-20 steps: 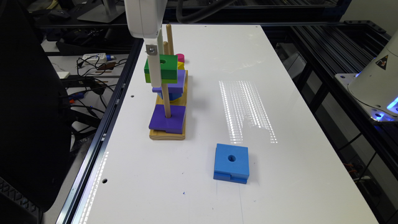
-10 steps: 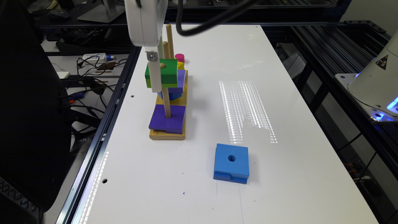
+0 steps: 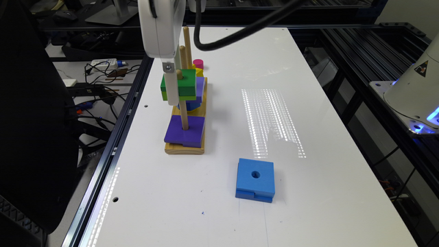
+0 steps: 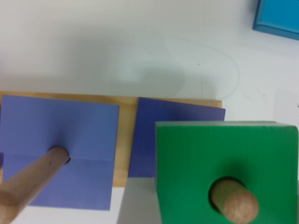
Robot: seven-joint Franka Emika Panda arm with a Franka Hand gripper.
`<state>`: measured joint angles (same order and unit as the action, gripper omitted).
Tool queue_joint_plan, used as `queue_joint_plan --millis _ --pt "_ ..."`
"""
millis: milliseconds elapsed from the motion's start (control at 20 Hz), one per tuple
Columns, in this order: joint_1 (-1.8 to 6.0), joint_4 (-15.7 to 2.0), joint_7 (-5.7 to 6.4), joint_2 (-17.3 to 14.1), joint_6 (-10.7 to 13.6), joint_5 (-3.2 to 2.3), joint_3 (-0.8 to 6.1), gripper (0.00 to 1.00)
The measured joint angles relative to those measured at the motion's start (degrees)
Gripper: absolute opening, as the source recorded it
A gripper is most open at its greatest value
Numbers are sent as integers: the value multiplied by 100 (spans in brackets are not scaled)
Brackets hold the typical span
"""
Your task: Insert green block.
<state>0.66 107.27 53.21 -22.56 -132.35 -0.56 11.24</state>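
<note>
Green block (image 4: pixel 224 172), dark green over lime, is threaded on a peg (image 4: pixel 233 201); gripper (image 3: pixel 170 85) jaw state cannot be told.

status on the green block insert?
Gripper at green block, grip state unclear. Block threaded on near peg, tip just through the hole, high above purple block on the base. Nothing blocking the slide down.

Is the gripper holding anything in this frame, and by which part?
It appears to hold the green block by its sides, high on the near peg, whose tip pokes through the block's hole. The exterior view suggests the grip; finger contact isn't clearly visible.
</note>
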Motion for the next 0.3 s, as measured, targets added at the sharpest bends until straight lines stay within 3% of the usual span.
queue_joint_plan --millis 300 --pt "0 0 0 -54 -44 -3 -2 0"
